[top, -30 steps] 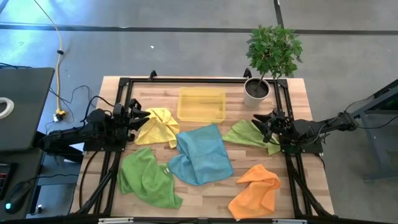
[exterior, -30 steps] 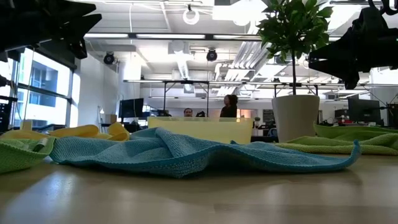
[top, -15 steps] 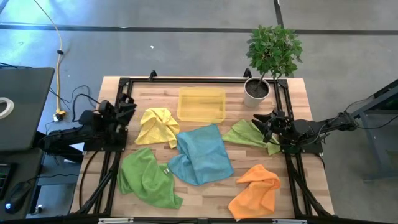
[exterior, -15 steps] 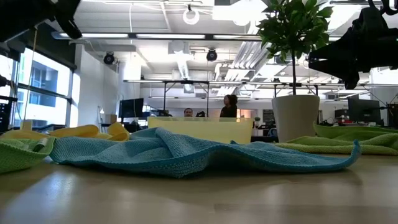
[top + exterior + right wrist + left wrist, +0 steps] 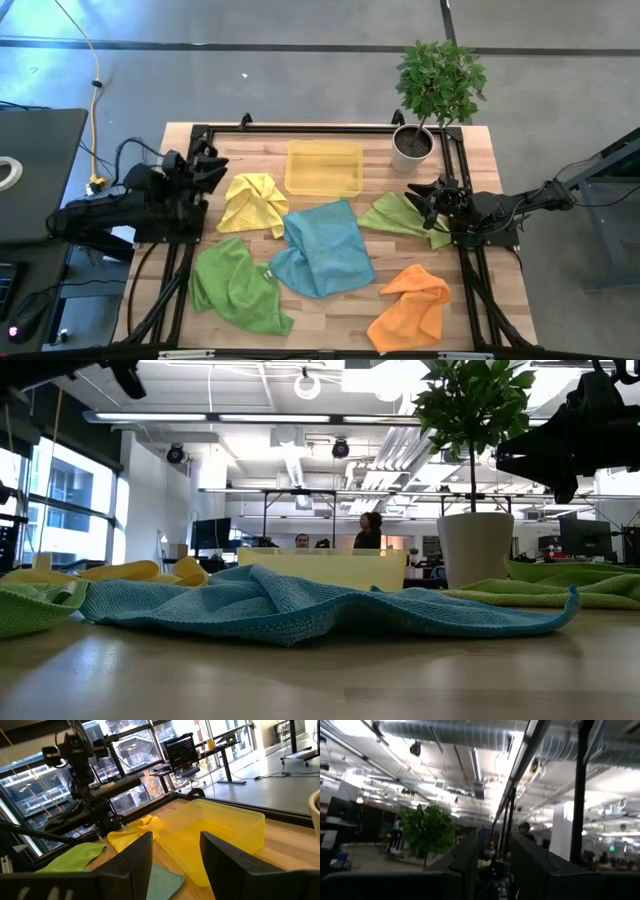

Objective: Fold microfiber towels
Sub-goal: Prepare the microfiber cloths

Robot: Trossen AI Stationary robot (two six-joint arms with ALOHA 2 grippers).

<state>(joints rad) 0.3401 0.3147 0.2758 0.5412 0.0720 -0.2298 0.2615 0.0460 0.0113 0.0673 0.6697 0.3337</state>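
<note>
Five crumpled microfiber towels lie on the wooden table: yellow [image 5: 253, 203], blue [image 5: 322, 248], green [image 5: 235, 285] at the near left, green [image 5: 400, 215] at the right, and orange [image 5: 412, 303]. My left gripper [image 5: 216, 168] is raised at the table's left edge, left of the yellow towel. It is tipped upward and open, with nothing between its fingers [image 5: 495, 836]. My right gripper [image 5: 412, 192] hangs level and open above the right green towel's far edge. It faces the yellow tray [image 5: 220, 837] and touches nothing.
A translucent yellow tray [image 5: 324, 167] stands at the far middle of the table. A potted plant [image 5: 412, 147] stands at the far right corner. A black frame [image 5: 300, 128] runs along the table's edges. Bare wood shows between the towels near the front edge.
My left gripper has risen from beside the yellow towel's left edge. It has tipped its fingers upward and drawn back a little toward the table's left edge. The gap between its fingers looks unchanged. The towels have not moved.
</note>
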